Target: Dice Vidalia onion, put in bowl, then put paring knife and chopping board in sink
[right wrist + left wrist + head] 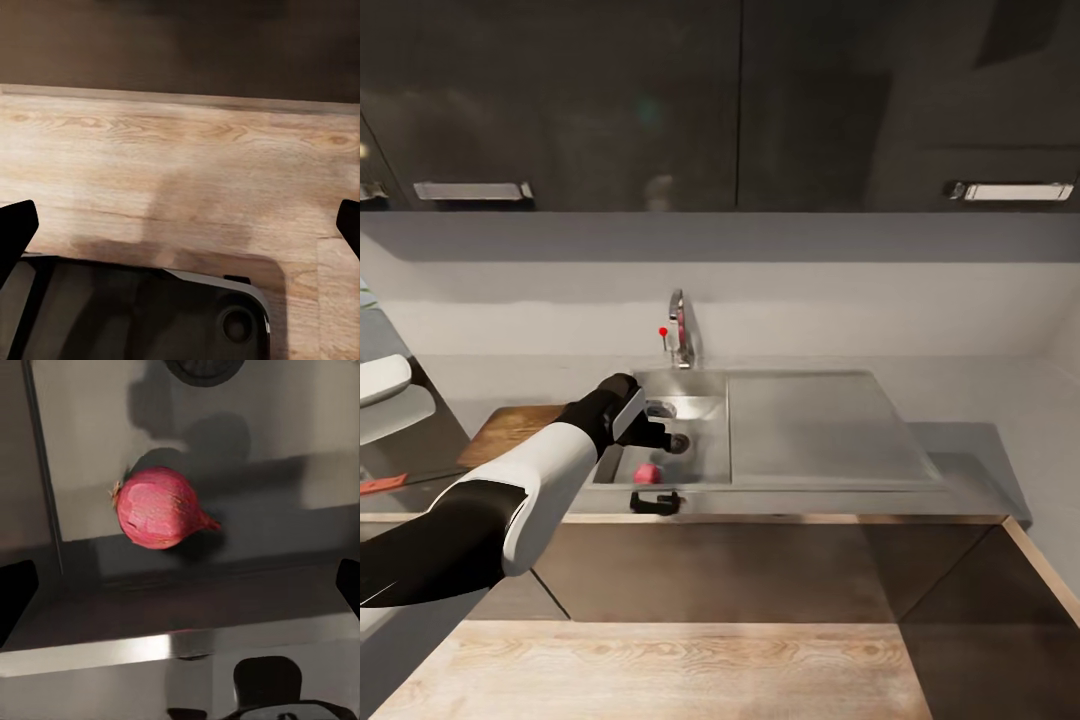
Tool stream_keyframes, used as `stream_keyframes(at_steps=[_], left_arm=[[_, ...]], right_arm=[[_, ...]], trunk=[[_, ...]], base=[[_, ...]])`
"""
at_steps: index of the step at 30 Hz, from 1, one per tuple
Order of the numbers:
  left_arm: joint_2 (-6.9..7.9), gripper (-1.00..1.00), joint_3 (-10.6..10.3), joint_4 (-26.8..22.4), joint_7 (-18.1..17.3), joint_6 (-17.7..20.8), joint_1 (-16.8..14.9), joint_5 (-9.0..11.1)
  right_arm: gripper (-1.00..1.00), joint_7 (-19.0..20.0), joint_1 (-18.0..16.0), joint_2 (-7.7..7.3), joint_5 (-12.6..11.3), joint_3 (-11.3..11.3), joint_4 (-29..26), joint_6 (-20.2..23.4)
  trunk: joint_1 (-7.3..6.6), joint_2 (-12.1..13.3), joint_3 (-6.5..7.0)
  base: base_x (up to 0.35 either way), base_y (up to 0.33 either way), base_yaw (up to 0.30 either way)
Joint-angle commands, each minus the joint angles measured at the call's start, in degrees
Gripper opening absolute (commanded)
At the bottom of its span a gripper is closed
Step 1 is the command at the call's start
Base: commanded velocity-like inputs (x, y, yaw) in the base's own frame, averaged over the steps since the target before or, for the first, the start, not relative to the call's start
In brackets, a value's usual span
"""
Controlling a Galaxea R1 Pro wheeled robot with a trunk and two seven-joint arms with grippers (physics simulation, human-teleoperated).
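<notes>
The table (970, 440) is a long, glossy grey slab, wiped-looking and reflective, and it carries the sink (800, 430) set flush into it. That sink is brushed grey steel: a rectangular basin at one end, a flat drainboard beside it, a curved chrome tap (678, 330) with a red-tipped lever behind. The basin's walls keep a round thing from rolling off, which is likely why the onion lies there.

Just beside the basin, on the robot's left, the chopping board (510, 430) lies flat, dark brown wood with a rounded corner, partly hidden by the arm.

The left tool (660, 435) hangs over the basin, pointed down at the onion, its dark fingers spread wide and holding nothing. This looks like the approach before a grasp.

The Vidalia onion (159, 507) rests on the basin floor near the front wall, apart from the fingers. It is reddish-pink, papery, bulbous, tapering to a small point.

The right tool (180, 225) is low over pale wood-grain floor, fingers wide apart, empty.
</notes>
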Motion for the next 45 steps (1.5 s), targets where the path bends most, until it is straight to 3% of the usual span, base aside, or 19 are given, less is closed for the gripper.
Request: stream_keyframes(at_steps=[1,45], left_arm=[[0.02,1.00,-0.32,-0.05,0.30,0.22,-0.03,0.43],[0.04,1.00,-0.32,-0.05,0.30,0.22,0.84,0.69]], right_arm=[[1.00,0.03,0.02,0.01,0.11,-0.05,-0.08,-0.03],[1.00,0.03,0.02,0.01,0.02,-0.05,-0.08,0.05]], trunk=[[0.04,-0.11,-0.15],[0.04,-0.11,-2.72]], base=[[0.037,0.020,0.000],[0.002,0.001,0.000]])
